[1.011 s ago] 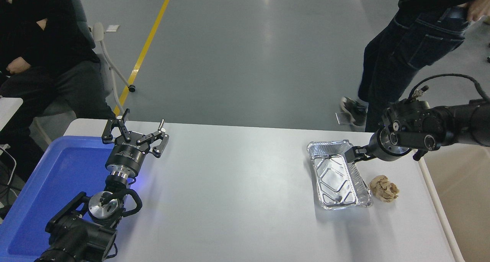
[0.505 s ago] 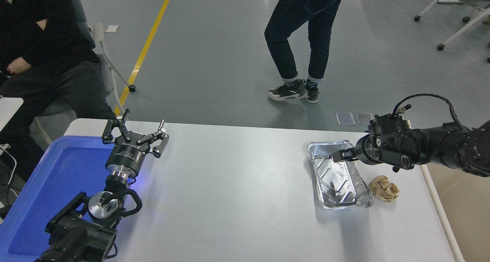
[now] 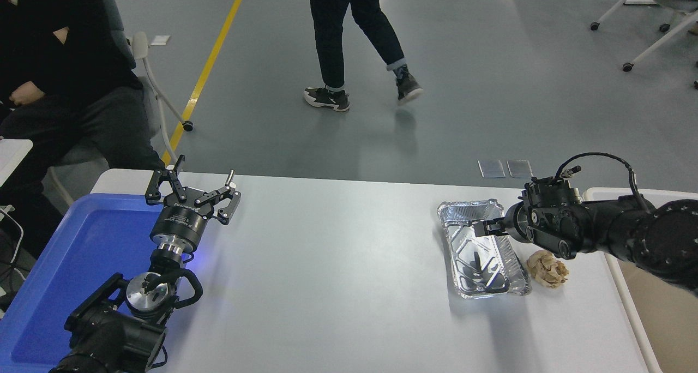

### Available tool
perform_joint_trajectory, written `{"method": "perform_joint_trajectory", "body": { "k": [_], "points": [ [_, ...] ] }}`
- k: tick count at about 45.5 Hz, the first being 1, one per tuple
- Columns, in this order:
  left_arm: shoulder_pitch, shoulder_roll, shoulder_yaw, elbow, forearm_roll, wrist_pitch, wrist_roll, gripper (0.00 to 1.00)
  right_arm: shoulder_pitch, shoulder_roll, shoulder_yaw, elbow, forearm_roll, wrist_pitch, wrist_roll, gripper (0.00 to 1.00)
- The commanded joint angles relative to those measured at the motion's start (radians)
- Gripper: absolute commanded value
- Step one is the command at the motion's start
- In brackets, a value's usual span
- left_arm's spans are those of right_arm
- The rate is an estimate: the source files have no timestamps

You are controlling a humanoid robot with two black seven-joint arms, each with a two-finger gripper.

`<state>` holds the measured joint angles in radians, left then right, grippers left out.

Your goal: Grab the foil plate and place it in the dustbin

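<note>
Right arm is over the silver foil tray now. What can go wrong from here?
1. The right gripper reaches in low over the shiny silver foil tray; closing on the thin crimped rim might crush or drop it.
2. The crumpled brown paper ball lies close beside the tray, toward the large off-white-rimmed dustbin, so a dragged tray might sweep it along.

I see white print on collar of left gripper (image 3: 192,194), beside blue tray (image 3: 71,264); too small to read. I find no other legible text, label or number.
</note>
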<state>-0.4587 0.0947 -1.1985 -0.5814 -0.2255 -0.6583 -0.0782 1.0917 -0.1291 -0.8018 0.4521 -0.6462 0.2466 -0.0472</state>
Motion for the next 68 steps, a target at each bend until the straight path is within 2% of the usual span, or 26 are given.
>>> {"method": "perform_joint_trajectory", "body": {
  "k": [1,8,13,18,22,27,29,32,41,58,68],
  "points": [
    [0.000,-0.001,-0.001,0.000,0.000,0.000,0.000,0.99,-0.045,0.023,-0.007,-0.056,-0.001,-0.001,0.018,0.99],
    [0.000,0.000,0.000,0.000,0.000,0.000,0.000,0.99,-0.055,0.023,-0.007,-0.058,-0.003,0.000,0.018,0.98],
    [0.000,-0.001,0.000,0.000,0.000,0.000,0.000,0.99,-0.061,0.023,-0.008,-0.059,-0.003,0.000,0.018,0.94],
    [0.000,-0.001,-0.001,0.000,0.000,0.000,0.000,0.99,-0.064,0.023,-0.013,-0.058,-0.010,0.003,0.021,0.66],
    [0.000,0.000,-0.001,0.000,0.000,0.000,0.000,0.99,-0.064,0.022,-0.033,-0.058,-0.027,0.003,0.027,0.33],
    [0.000,0.000,0.000,0.000,0.000,0.000,0.000,0.99,-0.065,0.023,-0.057,-0.061,-0.030,0.002,0.033,0.22],
    [0.000,-0.001,-0.001,0.000,0.000,0.000,0.000,0.99,-0.067,0.023,-0.059,-0.069,-0.030,0.002,0.033,0.11],
    [0.000,-0.001,0.000,0.000,0.000,0.000,0.000,0.99,-0.068,0.025,-0.060,-0.079,-0.032,0.003,0.033,0.00],
    [0.000,-0.001,0.000,0.000,0.000,0.000,0.000,0.99,-0.070,0.023,-0.062,-0.081,-0.043,0.008,0.035,0.00],
    [0.000,-0.001,0.000,0.000,0.000,0.000,0.000,0.99,0.000,0.014,-0.039,-0.044,-0.038,0.055,0.095,0.00],
    [0.000,-0.001,0.000,0.000,0.000,0.000,0.000,0.99,0.235,-0.131,-0.004,0.160,-0.001,0.161,0.095,0.00]
  ]
}}
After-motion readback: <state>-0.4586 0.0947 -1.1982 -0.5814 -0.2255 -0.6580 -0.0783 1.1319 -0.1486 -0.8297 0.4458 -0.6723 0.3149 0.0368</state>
